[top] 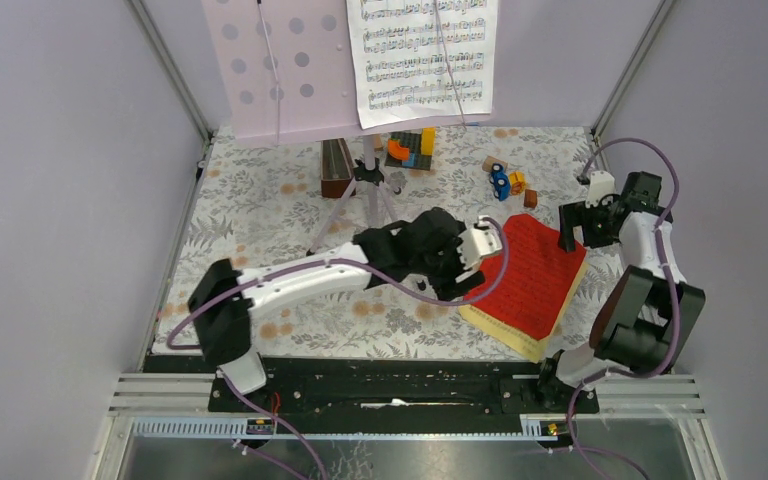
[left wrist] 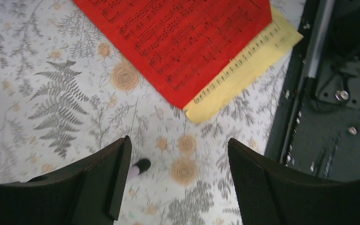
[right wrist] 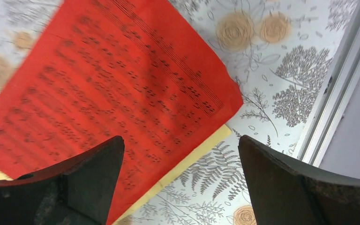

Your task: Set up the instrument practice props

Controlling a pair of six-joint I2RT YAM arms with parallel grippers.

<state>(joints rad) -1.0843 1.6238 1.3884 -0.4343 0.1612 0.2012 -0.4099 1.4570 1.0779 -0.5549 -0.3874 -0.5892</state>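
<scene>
Though flat on yellow page (top: 522,341), red page (top: 532,268) lengthwise near-to-far

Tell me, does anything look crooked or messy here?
Yes. The red page lies crooked on the yellow page on the table, so yellow pokes out along two sides. Only the white page is on the stand.

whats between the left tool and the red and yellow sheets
Left wrist view: only bare floral tablecloth separates the left tool from the red sheet and yellow sheet corners.
</scene>
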